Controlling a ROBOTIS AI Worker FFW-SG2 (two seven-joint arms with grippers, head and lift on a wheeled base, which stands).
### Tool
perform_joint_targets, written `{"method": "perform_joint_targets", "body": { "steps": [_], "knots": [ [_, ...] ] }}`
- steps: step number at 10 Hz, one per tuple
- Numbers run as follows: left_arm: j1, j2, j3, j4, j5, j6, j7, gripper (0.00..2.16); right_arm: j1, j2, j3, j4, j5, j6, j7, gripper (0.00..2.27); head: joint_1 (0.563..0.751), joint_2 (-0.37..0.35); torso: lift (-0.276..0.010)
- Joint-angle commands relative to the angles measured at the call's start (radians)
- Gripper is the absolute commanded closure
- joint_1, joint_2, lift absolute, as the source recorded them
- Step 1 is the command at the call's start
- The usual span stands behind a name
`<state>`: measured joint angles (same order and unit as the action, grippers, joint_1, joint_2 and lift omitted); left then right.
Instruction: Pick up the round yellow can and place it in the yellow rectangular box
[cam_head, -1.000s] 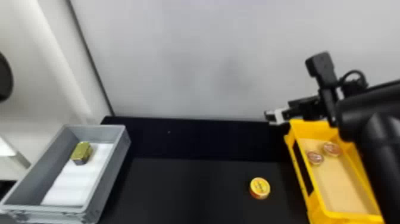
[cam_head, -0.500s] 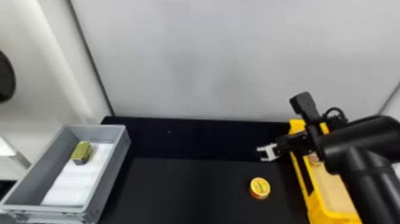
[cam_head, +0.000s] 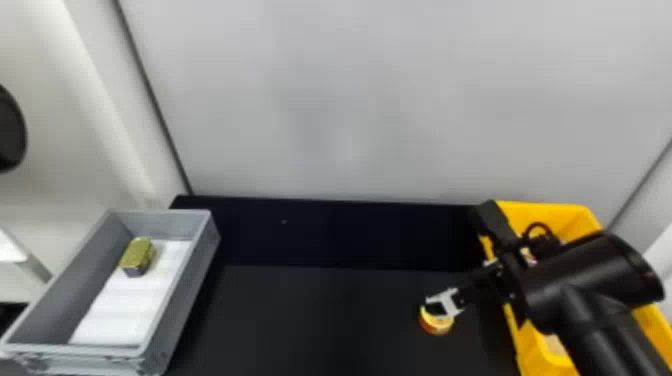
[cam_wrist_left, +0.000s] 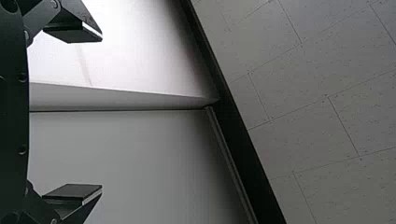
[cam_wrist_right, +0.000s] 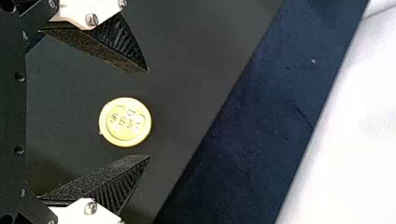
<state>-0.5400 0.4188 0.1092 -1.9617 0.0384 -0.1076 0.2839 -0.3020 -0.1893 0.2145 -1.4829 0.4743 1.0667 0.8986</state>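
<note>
Blk surface (cam_head: 320, 320), head view: matte in front, w/ a darker back strip (cam_head: 360, 232) & a tiny pale speck (cam_head: 284, 221) on that strip. Grey box (cam_head: 186, 300) on L side, long sides running front to back; yellow rectangular box (cam_head: 545, 215) on R side. Round yellow can (cam_head: 435, 326) sits flat on the matte part btwn the 2, near the yellow rectangular box, not touching, & well apart from the grey box. R wrist view: can's round lid faces up.
</note>
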Motion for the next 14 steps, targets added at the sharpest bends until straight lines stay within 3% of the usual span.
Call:
{"method": "perform_joint_targets", "body": {
  "steps": [1, 6, 14],
  "knots": [
    [-0.001, -0.001, -0.002, 0.000, 0.000, -0.001, 0.002, 0.14, 0.000, 0.002, 0.013, 0.078, 0.003, -0.054, 0.002, 0.15, 0.663, 0.054, -0.010],
    [-0.003, -0.003, -0.006, 0.000, 0.000, -0.007, 0.005, 0.14, -0.039, 0.001, 0.005, 0.207, 0.028, -0.147, 0.001, 0.15, 0.663, 0.054, -0.010],
    [-0.014, -0.008, -0.019, 0.006, 0.000, -0.021, 0.006, 0.14, -0.075, 0.031, -0.023, 0.348, 0.028, -0.266, -0.042, 0.17, 0.663, 0.054, -0.010]
  ]
}}
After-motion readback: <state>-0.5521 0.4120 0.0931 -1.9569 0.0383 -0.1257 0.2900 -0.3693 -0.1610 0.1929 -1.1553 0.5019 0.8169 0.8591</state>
